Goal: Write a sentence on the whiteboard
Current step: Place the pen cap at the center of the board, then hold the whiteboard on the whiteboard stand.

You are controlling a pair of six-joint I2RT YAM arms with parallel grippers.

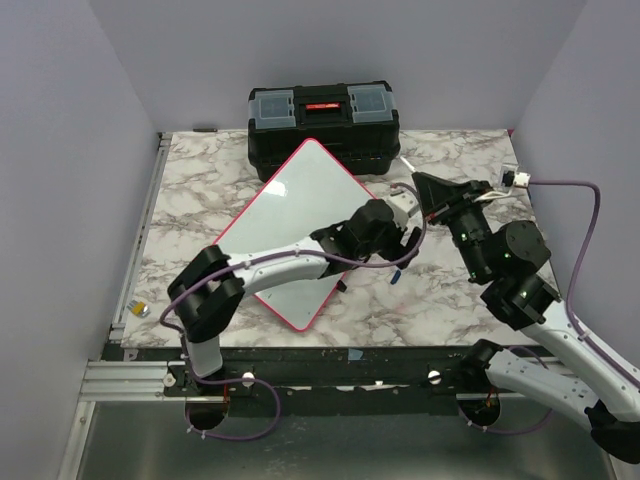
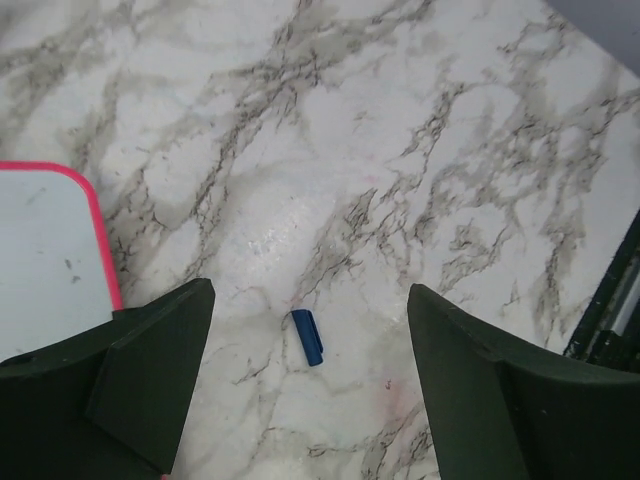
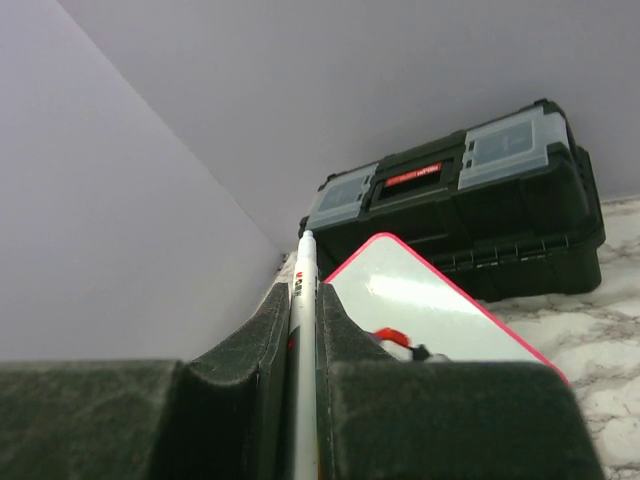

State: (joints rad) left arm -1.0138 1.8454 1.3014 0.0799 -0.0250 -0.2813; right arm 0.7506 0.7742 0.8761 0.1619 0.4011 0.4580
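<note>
Left fingers [image 2: 130,390] apart, whiteboard [image 2: 40,260] corner beside one, right fingers [image 3: 240,400] pinching marker [image 3: 303,290]

The bench [image 1: 200,190] has a white marble-patterned top with grey veins. The whiteboard [image 1: 285,215] lies flat on it, turned cornerwise. A black toolbox [image 1: 322,125] stands just behind the whiteboard's far corner. A small blue cap [image 2: 308,337] lies on bare marble near the whiteboard's right-hand edge, not touching it. A small yellowish object [image 1: 140,308] sits well to the whiteboard's left, at the bench's edge.

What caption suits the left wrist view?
Open fingers over a small blue cap on the marble table, whiteboard corner alongside.
</note>
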